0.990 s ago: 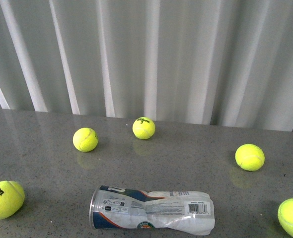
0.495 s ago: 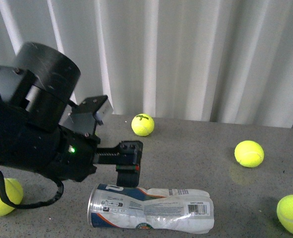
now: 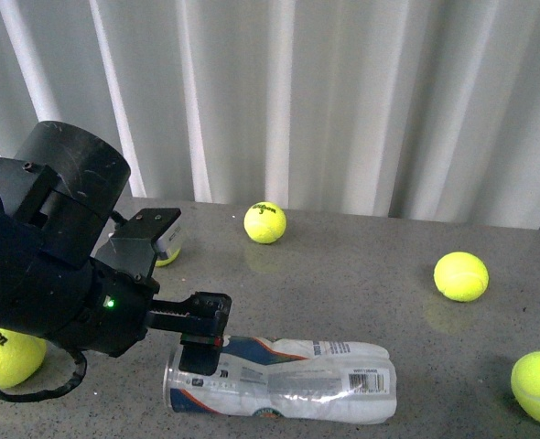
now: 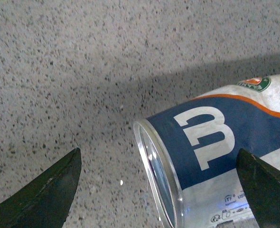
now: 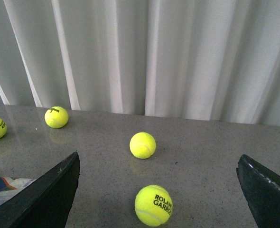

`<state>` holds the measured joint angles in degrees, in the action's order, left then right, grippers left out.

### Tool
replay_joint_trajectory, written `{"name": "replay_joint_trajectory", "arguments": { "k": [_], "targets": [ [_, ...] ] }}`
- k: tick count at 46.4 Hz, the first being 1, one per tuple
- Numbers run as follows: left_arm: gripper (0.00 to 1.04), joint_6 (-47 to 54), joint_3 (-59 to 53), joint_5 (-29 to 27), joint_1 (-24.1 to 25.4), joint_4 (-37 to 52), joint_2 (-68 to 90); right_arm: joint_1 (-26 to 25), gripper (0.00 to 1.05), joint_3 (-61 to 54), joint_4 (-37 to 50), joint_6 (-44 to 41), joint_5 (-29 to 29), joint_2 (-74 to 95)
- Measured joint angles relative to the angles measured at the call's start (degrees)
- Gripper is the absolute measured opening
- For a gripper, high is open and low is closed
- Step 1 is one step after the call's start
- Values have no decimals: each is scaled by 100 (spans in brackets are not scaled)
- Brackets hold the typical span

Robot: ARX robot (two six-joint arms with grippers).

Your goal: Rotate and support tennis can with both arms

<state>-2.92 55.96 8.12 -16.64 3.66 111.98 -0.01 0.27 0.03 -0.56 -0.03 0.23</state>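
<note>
Dented clear can point(image 3: 288, 380) was laid on speckled desk point(image 3: 361, 274); left gripper point(image 4: 158, 150) and right gripper point(image 5: 157, 154) were held apart; W point(image 4: 204, 137) was shown by left wrist only.

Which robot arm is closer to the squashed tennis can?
Left. The left gripper is open at the metal-rimmed end of the tennis can; the right gripper is farther off, with only a corner of the can in its view.

From the can point(image 3: 307, 389), a ball point(image 3: 539, 388) blocks three o'clock, my left arm point(image 3: 59, 274) nine. Table point(image 3: 371, 302) lies bare toward one.
</note>
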Motion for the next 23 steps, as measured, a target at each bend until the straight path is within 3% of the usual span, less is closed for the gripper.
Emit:
{"name": "replay_joint_trajectory", "arguments": {
  "k": [10,23],
  "targets": [
    [98,-26,107,186,96,-728,-214,0,98,0,0,0,0,0],
    [98,-428,98,682,20,-852,-273,0,98,0,0,0,0,0]
  ]
}}
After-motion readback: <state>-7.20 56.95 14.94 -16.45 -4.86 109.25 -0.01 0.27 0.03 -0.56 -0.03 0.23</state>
